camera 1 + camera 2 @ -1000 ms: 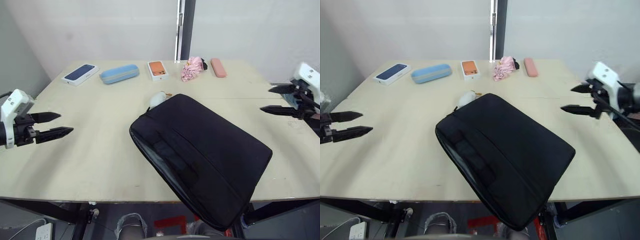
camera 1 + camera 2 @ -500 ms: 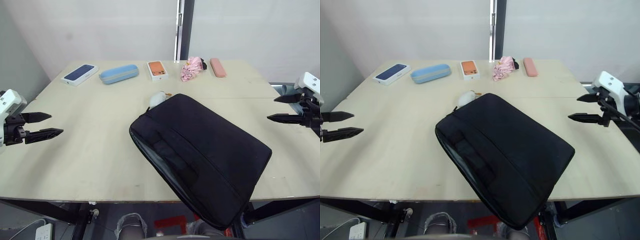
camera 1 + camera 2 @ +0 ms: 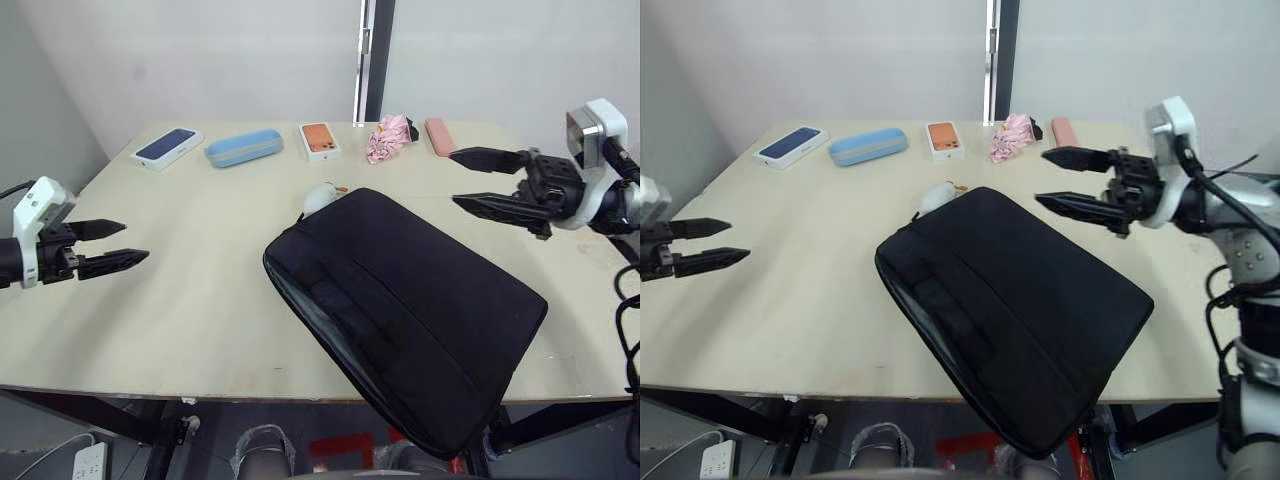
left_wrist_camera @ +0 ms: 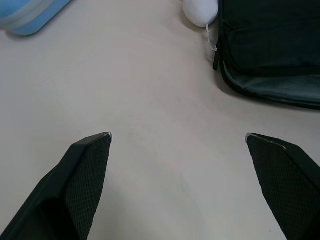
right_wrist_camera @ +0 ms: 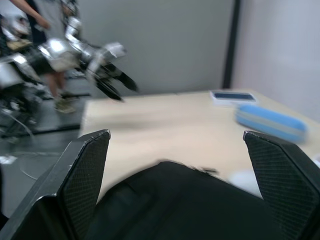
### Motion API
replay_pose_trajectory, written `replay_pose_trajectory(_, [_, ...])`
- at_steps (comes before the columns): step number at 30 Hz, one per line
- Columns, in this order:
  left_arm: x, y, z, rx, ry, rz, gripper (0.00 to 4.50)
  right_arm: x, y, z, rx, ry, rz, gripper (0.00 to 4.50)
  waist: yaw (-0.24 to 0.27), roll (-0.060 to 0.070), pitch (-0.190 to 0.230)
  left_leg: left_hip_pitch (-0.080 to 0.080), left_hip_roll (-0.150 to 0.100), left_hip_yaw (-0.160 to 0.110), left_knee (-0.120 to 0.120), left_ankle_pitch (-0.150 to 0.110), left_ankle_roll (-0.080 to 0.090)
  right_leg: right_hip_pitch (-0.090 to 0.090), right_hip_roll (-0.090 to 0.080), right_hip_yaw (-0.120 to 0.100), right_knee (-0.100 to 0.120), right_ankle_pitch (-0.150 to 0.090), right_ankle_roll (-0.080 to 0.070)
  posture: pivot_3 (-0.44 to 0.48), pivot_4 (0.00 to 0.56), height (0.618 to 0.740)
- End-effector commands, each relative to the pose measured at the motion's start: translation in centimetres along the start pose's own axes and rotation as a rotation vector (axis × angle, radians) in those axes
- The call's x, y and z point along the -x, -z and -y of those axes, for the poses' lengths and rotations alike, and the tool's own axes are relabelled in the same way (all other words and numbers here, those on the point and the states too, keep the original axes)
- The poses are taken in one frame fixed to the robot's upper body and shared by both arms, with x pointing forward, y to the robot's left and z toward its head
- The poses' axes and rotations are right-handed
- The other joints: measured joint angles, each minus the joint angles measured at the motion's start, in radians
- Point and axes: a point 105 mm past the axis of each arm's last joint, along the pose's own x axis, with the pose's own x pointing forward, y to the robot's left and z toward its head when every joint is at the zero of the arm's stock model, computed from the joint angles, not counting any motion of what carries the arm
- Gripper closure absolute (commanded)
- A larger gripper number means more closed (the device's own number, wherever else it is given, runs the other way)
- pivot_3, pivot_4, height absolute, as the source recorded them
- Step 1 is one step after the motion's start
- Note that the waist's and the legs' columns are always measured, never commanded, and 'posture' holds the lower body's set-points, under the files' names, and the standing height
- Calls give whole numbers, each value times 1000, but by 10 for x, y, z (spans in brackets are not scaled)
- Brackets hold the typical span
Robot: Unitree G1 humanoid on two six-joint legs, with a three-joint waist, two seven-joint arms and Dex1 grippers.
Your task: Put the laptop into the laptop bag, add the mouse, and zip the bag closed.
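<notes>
Left eye view: laptop bag lies centre frame; left gripper and right gripper both spread open, empty.

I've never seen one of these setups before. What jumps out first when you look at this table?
The big black laptop bag grabs the eye: it lies slantwise across the middle of the table, one corner hanging over the near edge. On either side a robot gripper hovers with jaws open, the left gripper over the table's left edge, the right gripper above the bag's far end. Along the far edge runs a row of small colourful items, including a blue case.
</notes>
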Motion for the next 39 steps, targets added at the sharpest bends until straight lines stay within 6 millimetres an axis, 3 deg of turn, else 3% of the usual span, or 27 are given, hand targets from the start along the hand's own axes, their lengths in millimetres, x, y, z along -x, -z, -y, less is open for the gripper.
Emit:
replay_pose_trajectory(1, [-5,-7,-3,-29,-15,19,0,-5,-8,-17,59,-30,13,33,1,0,0,0,0,0,0,0,0,0,0,0,0,0,0,0,150,740])
replay_pose_trajectory(4, [-28,-8,1,2,25,55,0,-9,3,-26,58,-52,-27,33,2,-1,-1,0,0,0,0,0,0,0,0,0,-1,0,0,0,150,740])
replay_pose_trajectory(8, [-83,-24,10,32,87,113,0,-14,15,-37,56,-72,-54,33,16,-1,-1,1,-1,0,1,0,-1,2,-2,-1,1,0,0,0,150,740])
replay_pose_trajectory(11, [-104,-32,14,47,121,131,0,-16,20,-41,63,-75,-77,33,12,-1,-1,1,-1,-1,4,0,-1,4,-2,-2,1,0,0,0,150,740])
replay_pose_trajectory(13, [-132,-33,23,67,172,139,0,-14,25,-44,66,-64,-98,33,7,-1,-1,0,-1,-1,4,0,0,4,-2,-1,1,0,0,0,150,740])
replay_pose_trajectory(19, [-192,-29,41,94,262,116,0,-12,36,-47,76,-36,-135,33,11,-1,-1,-1,-1,-1,4,0,0,3,-2,-2,0,0,0,0,150,740])
replay_pose_trajectory(26, [-221,-18,57,114,334,59,0,-12,39,-48,85,5,-149,33,13,-2,-1,-3,-1,-2,3,0,0,3,-2,-3,-1,0,1,0,150,740])
replay_pose_trajectory(32, [-231,-11,57,101,310,30,0,-9,41,-46,92,32,-173,33,21,-2,-1,-3,-2,-2,3,0,1,4,-3,-3,-2,0,1,0,150,740])
replay_pose_trajectory(39, [-232,-10,65,143,375,18,2263,-9,41,-45,104,50,-185,0,30,-1,-1,-1,-2,-3,4,0,1,5,-3,-4,-2,0,1,0,150,740])
